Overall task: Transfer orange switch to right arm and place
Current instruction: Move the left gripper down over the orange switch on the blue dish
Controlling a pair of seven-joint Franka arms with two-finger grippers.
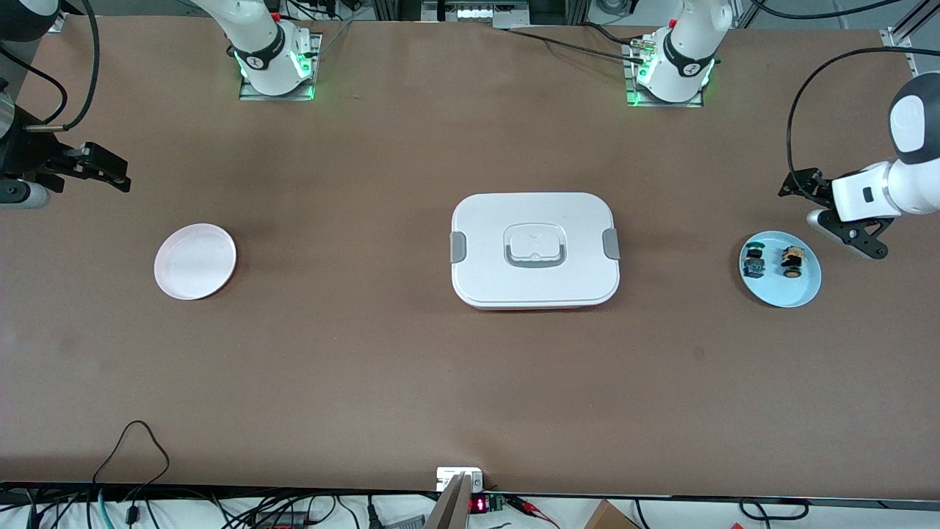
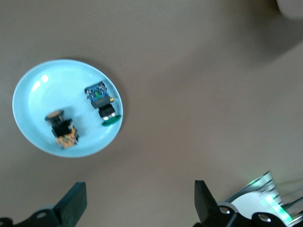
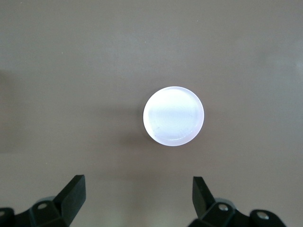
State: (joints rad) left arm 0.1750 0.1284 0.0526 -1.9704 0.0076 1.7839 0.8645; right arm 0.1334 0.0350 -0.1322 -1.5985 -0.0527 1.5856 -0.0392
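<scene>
Two robot arms wait above a brown table [image 1: 411, 367] on which we count two plates, two small switches and one lidded white box. The orange switch [image 1: 792, 261] lies on the pale blue plate [image 1: 780, 294] at the left arm's end of the table, just beside the blue-and-green switch [image 1: 753, 262], the two apart from each other and both lying on their sides; in the left wrist view we see the orange switch [image 2: 62, 128] and its blue-and-green neighbour [image 2: 102, 102] resting on the same plate [image 2: 38, 94]. The left hand [image 1: 826, 213] hangs in the air by the edge of that plate, released, its fingers [image 2: 73, 201] spread wide and grasping nothing. At the right arm's end we find one pale pink plate [image 1: 194, 261], bare, seen again from the right wrist camera [image 3: 173, 116]. The right hand [image 1: 103, 170] hovers over the table near that plate, likewise released, its fingers [image 3: 71, 194] standing well apart around nothing. Between the two plates sits the single white box [image 1: 534, 250], its lid on, with one grey clasp at each end.
</scene>
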